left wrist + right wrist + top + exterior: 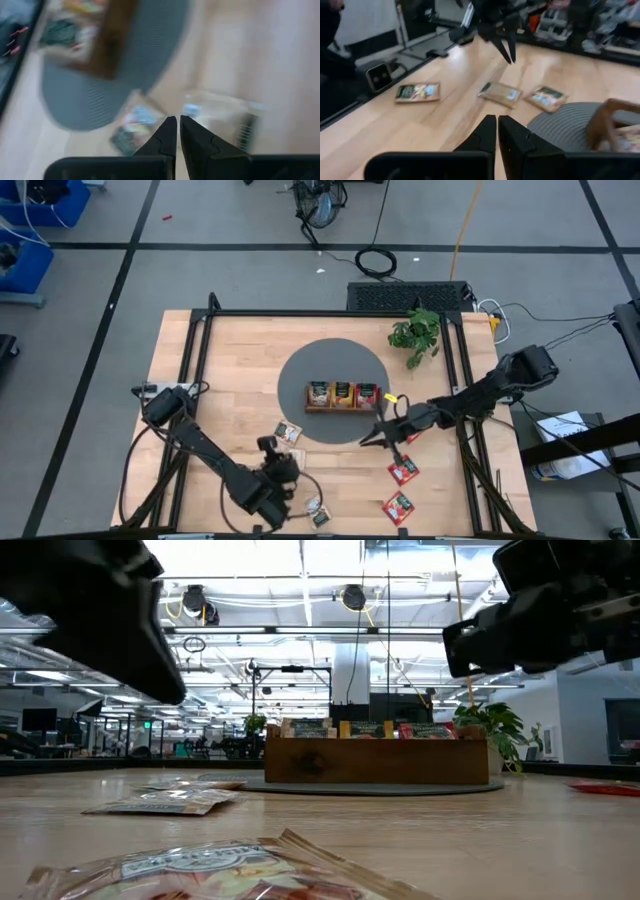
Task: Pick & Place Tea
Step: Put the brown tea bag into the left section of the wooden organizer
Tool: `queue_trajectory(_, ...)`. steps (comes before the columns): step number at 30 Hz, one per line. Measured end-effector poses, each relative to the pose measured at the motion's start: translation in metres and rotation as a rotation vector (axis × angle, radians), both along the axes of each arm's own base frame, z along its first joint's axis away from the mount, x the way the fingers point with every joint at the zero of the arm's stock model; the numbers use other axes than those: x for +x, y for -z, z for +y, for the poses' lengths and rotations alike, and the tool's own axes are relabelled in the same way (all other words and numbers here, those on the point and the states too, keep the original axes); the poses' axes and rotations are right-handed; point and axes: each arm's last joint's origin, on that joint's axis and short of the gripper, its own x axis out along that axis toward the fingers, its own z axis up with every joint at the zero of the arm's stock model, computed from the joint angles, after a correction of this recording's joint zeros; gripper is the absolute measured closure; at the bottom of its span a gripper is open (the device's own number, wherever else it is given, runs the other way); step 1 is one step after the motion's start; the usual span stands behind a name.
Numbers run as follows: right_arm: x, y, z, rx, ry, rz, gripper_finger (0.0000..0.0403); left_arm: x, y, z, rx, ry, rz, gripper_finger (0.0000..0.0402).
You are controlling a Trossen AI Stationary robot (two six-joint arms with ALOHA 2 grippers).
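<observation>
High view: tea packets (403,471) lie loose on the counter (240,370) at lower centre and lower right; others sit in the tray (343,396). Left fingers (176,131) and right fingers (496,126) are pinched together, empty. We judge packets light, floppy, slick; pinch an edge.

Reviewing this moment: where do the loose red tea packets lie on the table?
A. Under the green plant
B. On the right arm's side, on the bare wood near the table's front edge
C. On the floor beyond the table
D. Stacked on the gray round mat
B: in the high view two red tea packets lie flat on bare wood, off the gray mat, close to the right claw.
</observation>
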Motion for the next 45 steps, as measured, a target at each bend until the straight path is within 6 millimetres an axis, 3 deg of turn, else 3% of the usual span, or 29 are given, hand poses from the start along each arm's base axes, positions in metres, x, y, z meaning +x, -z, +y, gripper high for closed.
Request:
queue_trajectory(6,-0.003,-0.001,-0.003,0.022,0.012,-0.041,0.0400,0.007,0.002,0.021,-0.048,-0.184,-0.027,0.0371)
queue_trajectory(13,-0.003,-0.001,-0.003,0.021,0.011,-0.039,0.0399,0.012,0.027,0.049,-0.106,-0.255,0.042,0.0371)
queue_trajectory(19,-0.003,-0.001,-0.004,0.019,0.015,-0.040,0.0399,0.017,0.036,0.066,-0.141,-0.332,0.042,0.0371)
queue_trajectory(30,-0.003,-0.001,-0.004,0.020,0.016,-0.039,0.0399,0.032,0.047,0.064,-0.268,-0.156,0.013,0.0371)
queue_trajectory(45,-0.003,-0.001,-0.004,0.021,0.017,-0.039,0.0399,0.051,0.044,0.048,-0.384,0.104,-0.048,0.0371)
